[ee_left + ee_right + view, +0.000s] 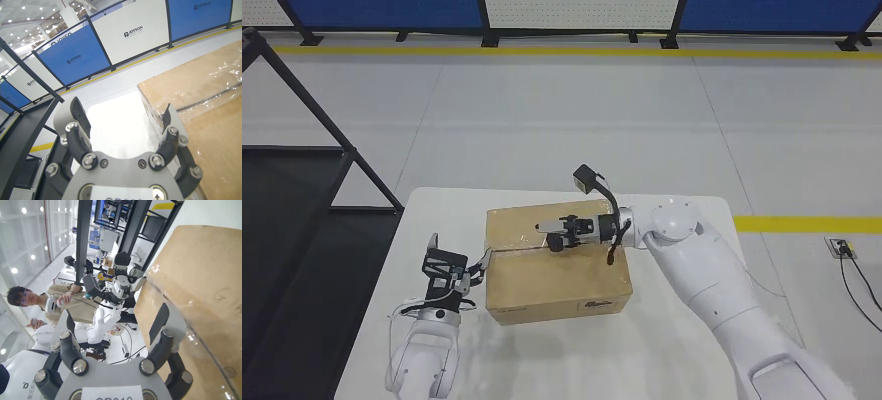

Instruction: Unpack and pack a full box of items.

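Observation:
A closed cardboard box [572,285] stands in the middle of the white table [542,350], its top seam sealed with clear tape. My right gripper [550,235] lies low over the box's top near the seam, open and holding nothing; in its wrist view the fingers [158,321] stand apart beside the taped box [198,275]. My left gripper [477,270] sits at the box's left end, open. In the left wrist view one finger [167,117] is at the taped edge of the box [208,113], the other over bare table [117,132].
A black metal rack [302,200] stands just off the table's left side. Bare table runs in front of the box and along its left. Blue and white fence panels [572,12] close off the far floor.

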